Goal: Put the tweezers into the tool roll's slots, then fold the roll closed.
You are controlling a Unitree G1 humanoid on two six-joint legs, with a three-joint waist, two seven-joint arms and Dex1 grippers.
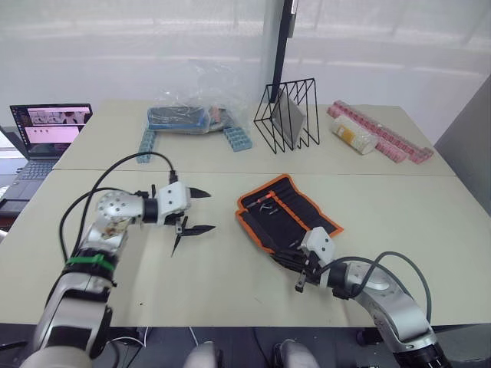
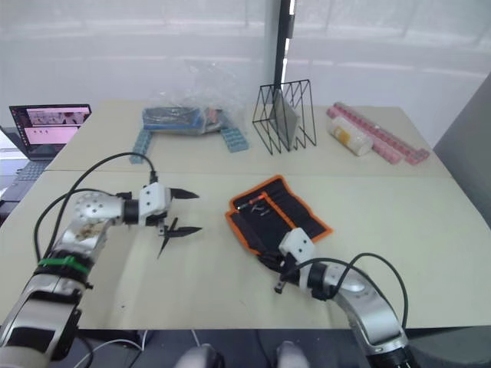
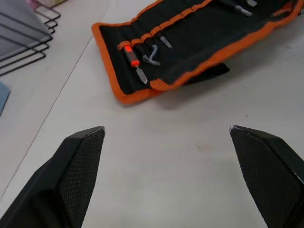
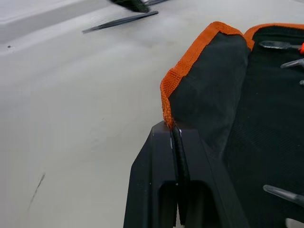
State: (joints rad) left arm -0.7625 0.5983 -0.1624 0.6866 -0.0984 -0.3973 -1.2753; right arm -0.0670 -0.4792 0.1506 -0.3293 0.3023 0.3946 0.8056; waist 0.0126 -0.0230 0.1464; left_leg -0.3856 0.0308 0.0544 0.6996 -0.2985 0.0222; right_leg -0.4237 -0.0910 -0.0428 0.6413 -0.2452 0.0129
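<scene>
The tool roll point(image 1: 288, 213) lies unrolled at mid-table, black with orange trim, with an orange-handled tool point(image 3: 132, 54) and a few slim metal pieces in its slots point(image 3: 156, 33). My right gripper point(image 4: 175, 130) is shut on the roll's near orange-trimmed corner point(image 4: 167, 90), also seen from the head at the right gripper point(image 1: 301, 270). To the left of the roll, my left gripper point(image 1: 198, 211) hovers open above the table with nothing between its fingers point(image 3: 80, 156). One slim black pair of tweezers point(image 1: 177, 240) lies on the table just below it, also visible as the tweezers point(image 4: 121, 20).
Along the back stand a black wire rack point(image 1: 288, 115), a clear plastic bag point(image 1: 188, 115) with dark contents, blue blocks point(image 1: 238, 139), a pale cylinder point(image 1: 353, 136) and pink strips point(image 1: 387, 139). A laptop point(image 1: 47, 130) sits at the far left.
</scene>
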